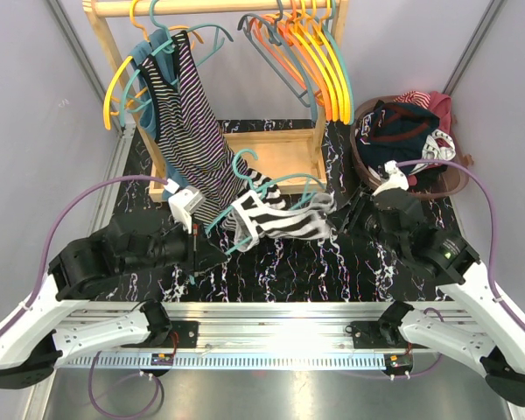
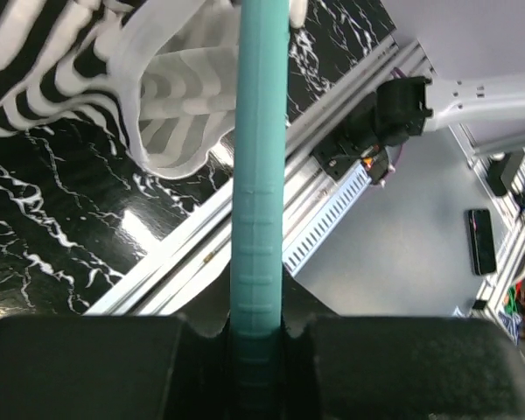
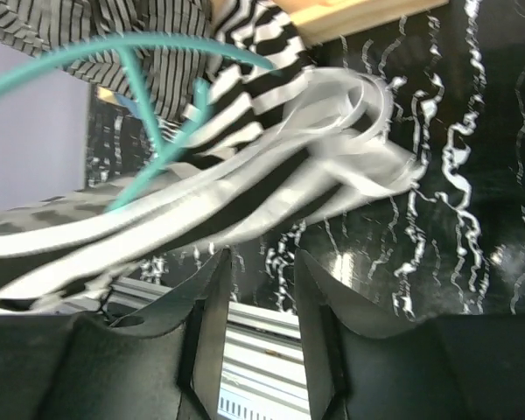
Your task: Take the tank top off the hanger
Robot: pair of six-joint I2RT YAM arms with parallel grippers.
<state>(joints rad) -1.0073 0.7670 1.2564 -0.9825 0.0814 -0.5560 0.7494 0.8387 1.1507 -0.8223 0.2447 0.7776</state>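
At mid-table, in front of the rack (image 1: 271, 136), the tank top (image 1: 284, 223) lies bunched on the teal hanger (image 2: 257, 227), its black-and-white stripes draped over the wire and trailing right above the marbled surface; my left gripper (image 2: 257, 346) is clamped on the hanger's bar, which runs straight out from between the fingers; my right gripper (image 3: 264, 324) sits at the right end of the cloth with its fingers apart and nothing between them, the fabric lying just past the tips and blurred in that view. I judge this to be the stripping step: the hanger is pinned, the garment not yet off it; at least one strap looks looped around the teal wire, though I cannot tell how many. Next I'd want the right fingers to close on a fold of the loose white-edged fabric and draw it rightward, away from the hanger, while the left holds firm; the risk is a strap snagging on the wire's end. Far right stands the brown basket (image 1: 458, 182), heaped with clothes (image 1: 402, 127): a dark navy piece on top, something red-striped behind, a white patterned item at the near side.
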